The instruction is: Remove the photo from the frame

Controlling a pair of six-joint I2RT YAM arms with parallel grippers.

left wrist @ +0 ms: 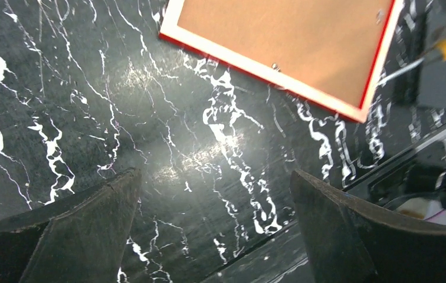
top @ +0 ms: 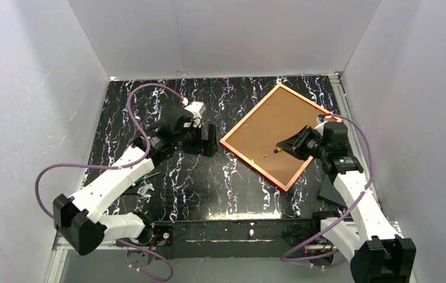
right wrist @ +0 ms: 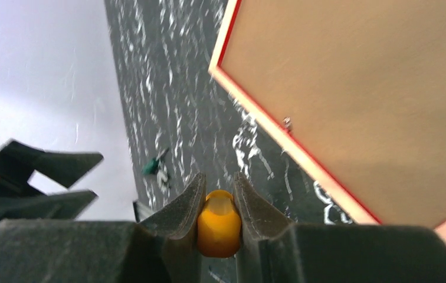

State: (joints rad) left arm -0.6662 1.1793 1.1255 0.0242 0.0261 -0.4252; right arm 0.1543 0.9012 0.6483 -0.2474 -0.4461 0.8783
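Your thin red rectangular picture frame (top: 253,165) lies face down on the right side of the black marbled tabletop (top: 197,177), with its plain brown backing board (top: 274,132) facing up. Your right gripper (right wrist: 217,188) pinches a small yellow-handled screwdriver (right wrist: 219,221) over the board. Your left gripper (left wrist: 213,177) is spread wide above the tabletop, near the frame.

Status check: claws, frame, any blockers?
Left claw open, empty, over table. Right claw shut on screwdriver, tip over backing board. Frame face down, board in place, photo not visible.
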